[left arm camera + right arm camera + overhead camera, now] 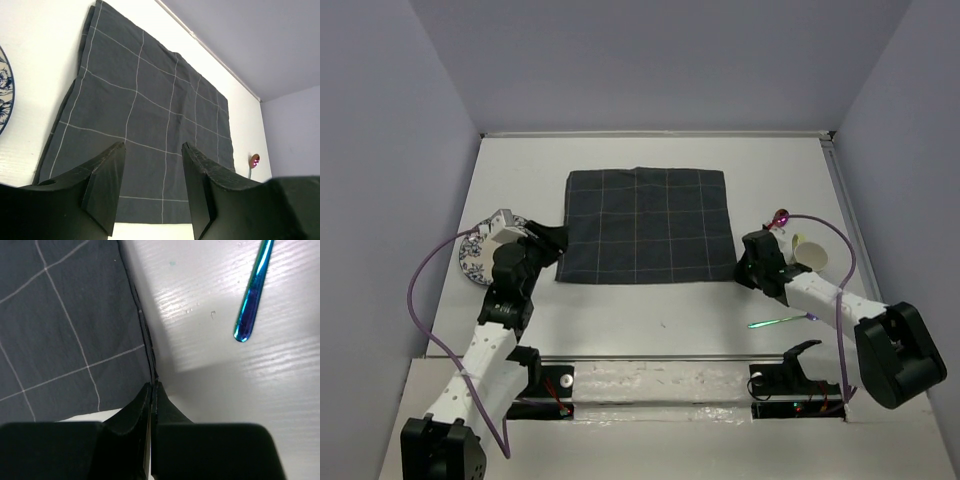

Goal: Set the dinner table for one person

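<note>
Right hand [151, 388] tight on placemat [65, 330] corner, atop matte white dinner table [225, 405]

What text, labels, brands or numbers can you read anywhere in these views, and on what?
None: no readable text shows in any view.
The placemat carries only a pale grid of lines.
The plate shows a blue floral pattern, no lettering.
The cup, the iridescent utensil and the dinner table bear no marks to read.
</note>
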You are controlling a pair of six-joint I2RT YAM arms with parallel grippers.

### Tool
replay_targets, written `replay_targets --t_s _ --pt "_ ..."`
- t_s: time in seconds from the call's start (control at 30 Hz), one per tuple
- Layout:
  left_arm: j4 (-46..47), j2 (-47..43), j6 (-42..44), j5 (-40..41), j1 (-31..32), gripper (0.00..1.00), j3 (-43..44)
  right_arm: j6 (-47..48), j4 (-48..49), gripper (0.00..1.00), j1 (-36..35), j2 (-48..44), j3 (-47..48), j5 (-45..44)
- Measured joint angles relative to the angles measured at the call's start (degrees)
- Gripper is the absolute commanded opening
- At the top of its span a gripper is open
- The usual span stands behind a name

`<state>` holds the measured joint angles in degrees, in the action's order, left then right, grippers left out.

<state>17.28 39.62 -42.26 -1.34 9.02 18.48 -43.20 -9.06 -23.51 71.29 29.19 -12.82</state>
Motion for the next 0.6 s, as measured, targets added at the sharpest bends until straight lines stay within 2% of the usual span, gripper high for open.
replay_targets --t_s 0.13,0.2,0.23,0.27,0.3,0.37,0.53,0.6 --pt "-2.7 0.3 1.1 -1.0 0.8 0.59 3.5 -0.2 -3.5 0.01 0.0 -5.5 -0.9 0.0" --pt "-4.1 0.7 1.8 -1.2 1.2 0.59 6.0 -0.2 -5.5 0.09 0.0 -8.2 -1.0 0.0" --pt "-4.4 0.7 2.1 -1.2 1.3 0.59 7.0 -0.2 -6.1 0.21 0.0 -9.1 -1.1 0.0" --pt "-5.0 0.8 2.7 -1.2 1.5 0.59 8.2 -0.2 -6.8 0.42 0.0 -10.1 -1.2 0.0" --pt "-5.4 0.8 3.2 -1.2 1.6 0.59 9.5 0.0 -7.4 0.5 0.0 -10.8 -1.2 0.0" --pt "-6.3 0.8 4.2 -1.0 1.8 0.59 11.4 0.7 -8.5 0.57 0.0 -11.2 -1.2 0.0" --pt "-8.4 0.8 6.4 -0.1 1.8 0.59 13.3 4.5 -12.6 0.58 0.0 -11.3 1.0 0.6" --pt "-9.9 0.8 7.4 0.1 1.8 0.59 14.1 7.0 -13.5 0.54 0.0 -11.6 3.3 1.7"
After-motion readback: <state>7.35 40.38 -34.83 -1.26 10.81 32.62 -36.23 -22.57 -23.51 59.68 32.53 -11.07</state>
